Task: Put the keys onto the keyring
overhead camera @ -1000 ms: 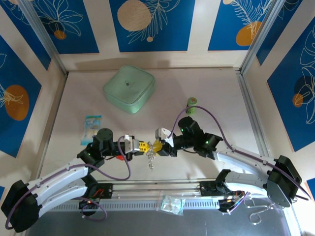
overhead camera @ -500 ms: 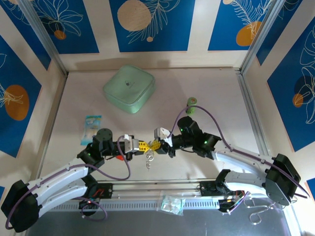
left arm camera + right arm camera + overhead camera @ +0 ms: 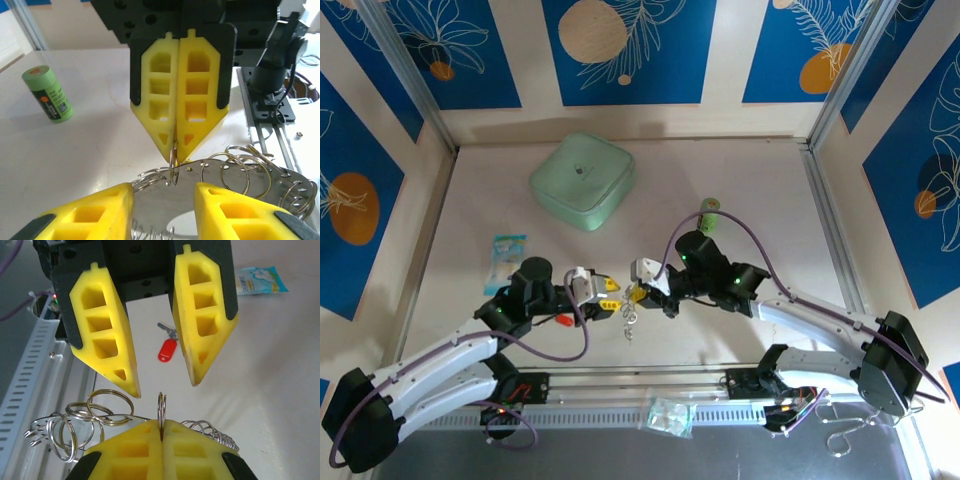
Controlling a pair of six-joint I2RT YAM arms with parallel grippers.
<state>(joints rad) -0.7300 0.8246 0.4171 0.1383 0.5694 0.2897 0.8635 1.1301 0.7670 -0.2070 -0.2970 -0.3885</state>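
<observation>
Odds and ends on a pale counter [image 3: 770, 180], backed by blue leaf-patterned wall panels [image 3: 630, 50].
Toward the back, a pale green square lid [image 3: 582, 180] lying flat; well to its right, a small green cylinder [image 3: 709, 215]; near the left side, a blue-and-white sachet [image 3: 507, 250]; at the near rail, a clear plastic bag [image 3: 670, 415].

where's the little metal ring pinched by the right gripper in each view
Top external: ring at centre, tiny, at the right gripper tip.
Left wrist: lower centre, hanging below the shut yellow tips.
Right wrist: lower centre, standing up from those tips.
Shared landmark: the bunch of loose rings beside it.
</observation>
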